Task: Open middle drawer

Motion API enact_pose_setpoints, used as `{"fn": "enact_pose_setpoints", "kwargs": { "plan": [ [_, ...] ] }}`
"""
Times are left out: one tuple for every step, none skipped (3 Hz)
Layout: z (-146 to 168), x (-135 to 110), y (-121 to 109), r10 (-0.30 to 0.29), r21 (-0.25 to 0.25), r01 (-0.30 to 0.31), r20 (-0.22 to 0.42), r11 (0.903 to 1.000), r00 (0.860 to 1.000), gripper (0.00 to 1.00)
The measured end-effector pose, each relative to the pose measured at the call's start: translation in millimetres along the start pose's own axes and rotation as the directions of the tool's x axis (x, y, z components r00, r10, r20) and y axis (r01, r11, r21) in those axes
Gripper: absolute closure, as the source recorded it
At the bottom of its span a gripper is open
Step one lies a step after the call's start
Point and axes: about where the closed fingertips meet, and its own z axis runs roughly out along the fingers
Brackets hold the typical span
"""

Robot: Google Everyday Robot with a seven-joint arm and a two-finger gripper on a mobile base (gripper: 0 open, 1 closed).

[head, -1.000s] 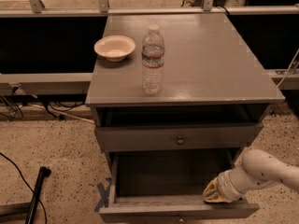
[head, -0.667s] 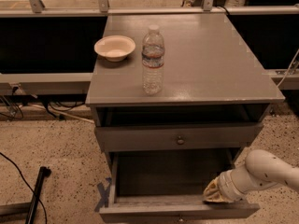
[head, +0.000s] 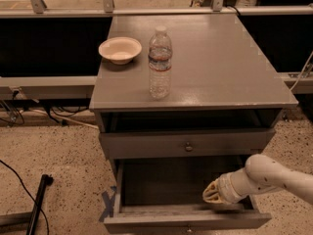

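Observation:
The middle drawer [head: 186, 220] is pulled far out of the grey cabinet, and its plain grey inside [head: 166, 182] shows empty. Its low front is at the bottom edge of the view, with the small knob [head: 188, 228] barely showing. My gripper [head: 211, 195] comes in on a white arm [head: 274, 177] from the right. It sits low over the right side of the open drawer, just behind the drawer's front. Its tip points left, toward the middle of the drawer.
Above is the taller-fronted drawer [head: 146, 145] with its knob [head: 188, 146]. On the cabinet top [head: 220, 62] stand a clear water bottle [head: 160, 65] and a white bowl [head: 120, 49]. A black pole [head: 38, 202] and cables lie on the floor at the left. Blue tape [head: 108, 203] marks the floor.
The end of my arm has shifted slightly to the left over the open drawer. The drawer, bottle and bowl have not moved.

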Motion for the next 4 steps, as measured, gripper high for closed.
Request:
{"fn": "enact_pose_setpoints", "kwargs": {
  "plan": [
    [28,3,-3,-0.005,-0.022,0.005,-0.003,0.9997,1.000,1.00],
    [46,10,9,0.003,-0.083,-0.001,0.019,0.9966,1.000,1.00],
    [42,12,33,0.008,-0.168,0.001,0.052,0.9857,0.999,1.00],
    [23,11,63,-0.004,-0.263,0.020,0.061,0.9646,0.998,1.00]
  ]
}}
